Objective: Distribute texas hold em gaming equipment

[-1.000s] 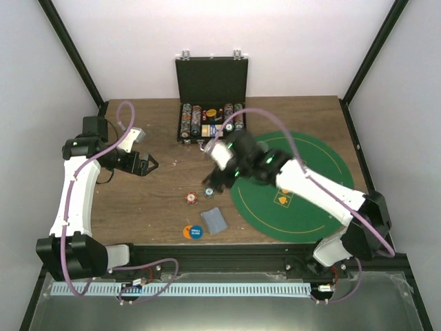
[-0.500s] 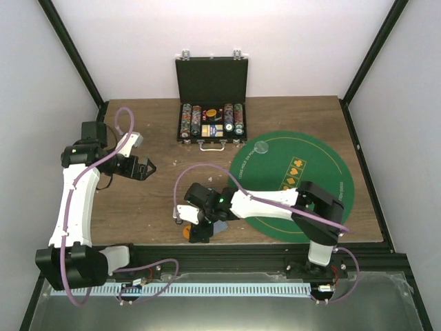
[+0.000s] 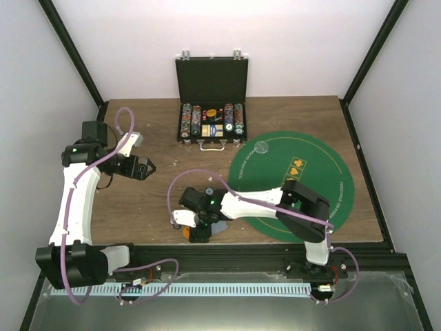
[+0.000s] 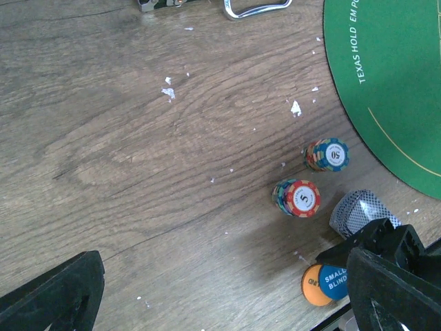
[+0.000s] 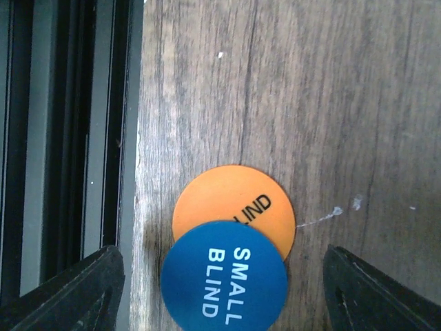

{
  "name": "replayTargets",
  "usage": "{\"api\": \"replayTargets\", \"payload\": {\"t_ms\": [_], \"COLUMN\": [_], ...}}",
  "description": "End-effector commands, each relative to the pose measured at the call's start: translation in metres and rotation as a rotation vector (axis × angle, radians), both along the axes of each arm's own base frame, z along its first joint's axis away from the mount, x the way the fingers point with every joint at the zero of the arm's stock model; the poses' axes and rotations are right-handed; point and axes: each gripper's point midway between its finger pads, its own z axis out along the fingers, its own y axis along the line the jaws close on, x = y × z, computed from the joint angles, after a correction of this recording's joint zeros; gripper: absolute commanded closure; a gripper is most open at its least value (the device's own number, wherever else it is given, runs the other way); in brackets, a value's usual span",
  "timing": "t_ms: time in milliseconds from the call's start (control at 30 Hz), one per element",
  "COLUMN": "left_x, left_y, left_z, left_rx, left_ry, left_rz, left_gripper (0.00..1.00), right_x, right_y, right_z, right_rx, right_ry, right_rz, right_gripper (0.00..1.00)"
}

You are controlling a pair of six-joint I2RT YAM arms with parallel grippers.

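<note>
Your right gripper [image 5: 222,251] hangs over the wooden table's [image 5: 344,103] near edge with its jaws spread wide and nothing held. Directly under it, between the fingers and touching neither, lies the round blue plastic disc printed SMALL BLIND [image 5: 224,279], partly covering a round orange plastic disc [image 5: 231,200]. Just beside the hand sit the grey-blue-backed playing cards [image 4: 358,210]. A little further out are a red striped chip stack [image 4: 298,198] and a teal striped chip stack [image 4: 327,154], near the round green felt mat [image 4: 400,83]. Your left gripper [image 4: 220,296], well apart from these, is also spread wide and empty.
</note>
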Motion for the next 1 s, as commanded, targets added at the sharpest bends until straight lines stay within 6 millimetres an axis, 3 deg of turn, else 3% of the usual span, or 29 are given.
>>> {"api": "replayTargets", "payload": {"t_ms": [0, 233, 533, 767, 967], "left_x": [0.002, 0.001, 0.001, 0.001, 0.001], "left_y": [-0.001, -0.001, -0.001, -0.002, -0.002], "left_z": [0.002, 0.001, 0.002, 0.003, 0.003], "left_rx": [0.003, 0.007, 0.005, 0.002, -0.001], "left_ry": [-0.013, -0.013, -0.015, -0.016, -0.016], "left_rz": [-0.013, -0.018, -0.022, -0.026, -0.025], "left_gripper": [0.03, 0.03, 0.03, 0.03, 0.03], "right_x": [-0.001, -0.003, -0.002, -0.010, -0.015], "right_y": [0.005, -0.003, -0.012, -0.008, 0.006], "right_z": [0.002, -0.015, -0.022, -0.014, 0.006], "right_rx": [-0.018, -0.084, -0.126, -0.111, -0.050], "right_ry": [-0.035, -0.044, -0.045, -0.040, -0.035], "right_rz": [0.029, 0.024, 0.002, 0.011, 0.019], "right_gripper": [0.21, 0.30, 0.43, 0.58, 0.65]}}
